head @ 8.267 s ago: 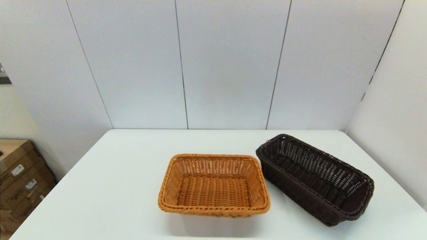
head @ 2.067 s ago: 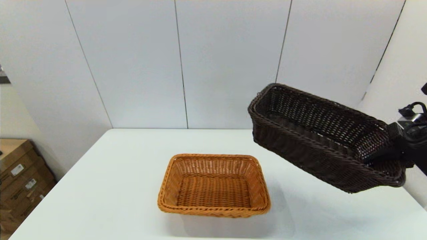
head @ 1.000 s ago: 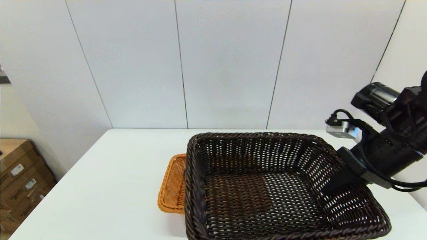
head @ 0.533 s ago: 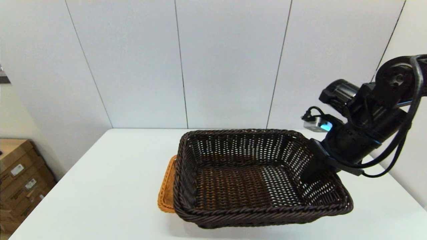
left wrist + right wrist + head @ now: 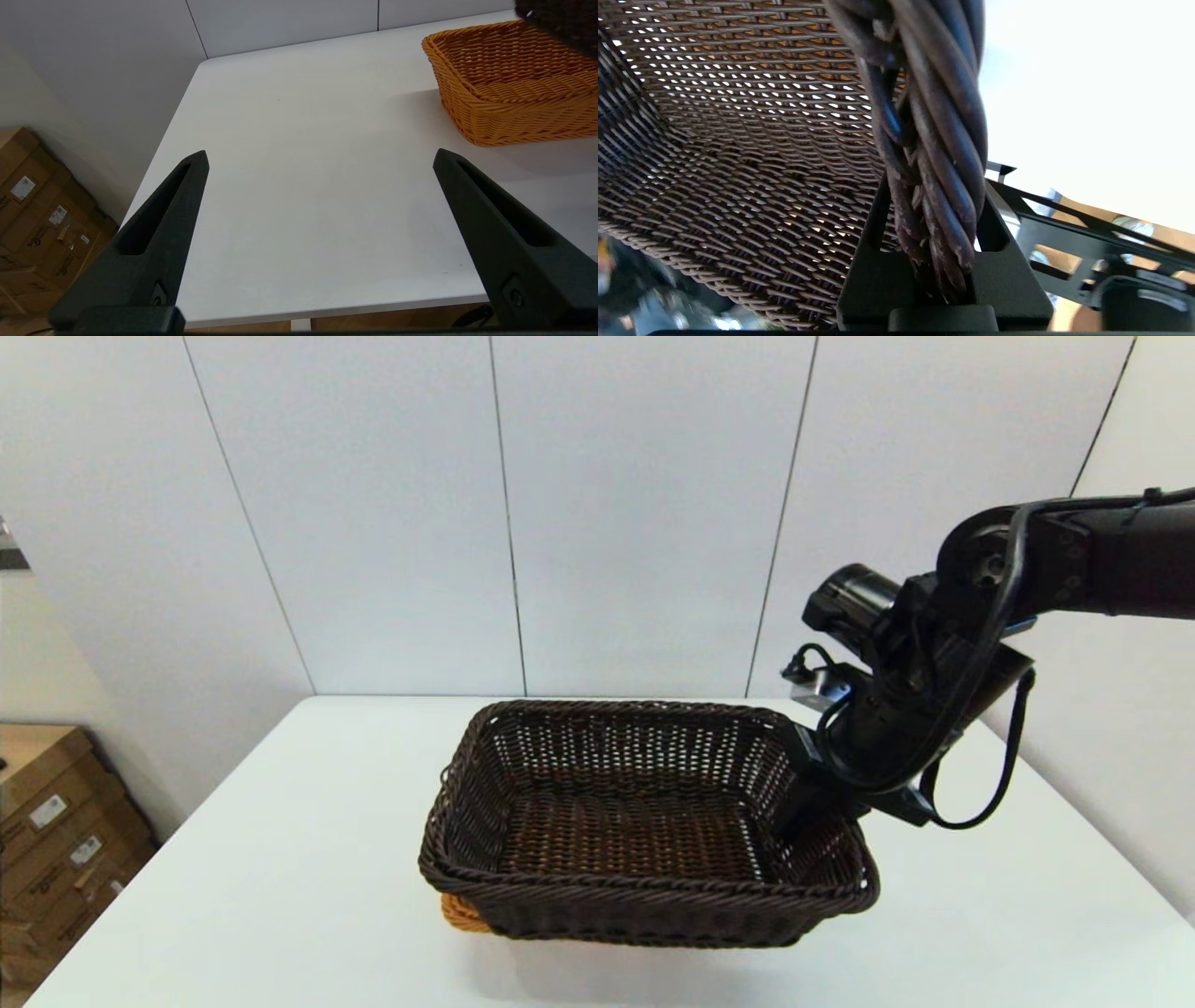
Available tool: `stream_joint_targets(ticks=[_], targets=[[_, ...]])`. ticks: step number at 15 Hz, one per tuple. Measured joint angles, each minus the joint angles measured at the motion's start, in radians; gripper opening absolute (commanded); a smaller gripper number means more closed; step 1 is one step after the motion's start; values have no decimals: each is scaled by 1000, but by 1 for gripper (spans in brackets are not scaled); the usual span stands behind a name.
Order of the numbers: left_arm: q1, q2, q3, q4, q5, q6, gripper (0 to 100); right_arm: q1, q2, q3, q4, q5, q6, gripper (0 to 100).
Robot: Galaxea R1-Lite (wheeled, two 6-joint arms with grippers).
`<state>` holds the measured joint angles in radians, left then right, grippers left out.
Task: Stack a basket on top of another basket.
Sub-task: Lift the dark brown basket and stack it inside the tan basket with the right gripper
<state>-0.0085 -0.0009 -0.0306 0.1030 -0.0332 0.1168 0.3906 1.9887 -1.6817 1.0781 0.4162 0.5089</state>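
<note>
The dark brown basket (image 5: 644,821) hangs over the orange-tan basket (image 5: 456,915) and hides all of it but a sliver at the front left corner. My right gripper (image 5: 803,803) is shut on the dark basket's right rim. In the right wrist view the braided rim (image 5: 934,140) runs between the fingers of the right gripper (image 5: 931,205), and orange shows through the open weave (image 5: 738,140). The left wrist view shows the orange-tan basket (image 5: 509,84) with a corner of the dark basket (image 5: 560,18) above it. My left gripper (image 5: 320,155) stays open near the table's front left edge, holding nothing.
The white table (image 5: 280,859) stands against grey wall panels at the back and right. Cardboard boxes (image 5: 56,840) sit on the floor past the table's left edge, and the same boxes (image 5: 37,210) show in the left wrist view.
My right gripper has lifted the dark basket off the table's right side, turned it and carried it left and down over the orange-tan basket, which has not moved.
</note>
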Motion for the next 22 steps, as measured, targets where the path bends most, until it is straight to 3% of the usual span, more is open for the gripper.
stream_joint_targets(ticks=[5, 22], targets=[[0, 0, 0, 0, 0, 0, 100, 39, 63, -86, -1, -21, 91, 0], [0, 0, 0, -1, 0, 0, 100, 105, 186, -211, -16, -65, 142, 0]])
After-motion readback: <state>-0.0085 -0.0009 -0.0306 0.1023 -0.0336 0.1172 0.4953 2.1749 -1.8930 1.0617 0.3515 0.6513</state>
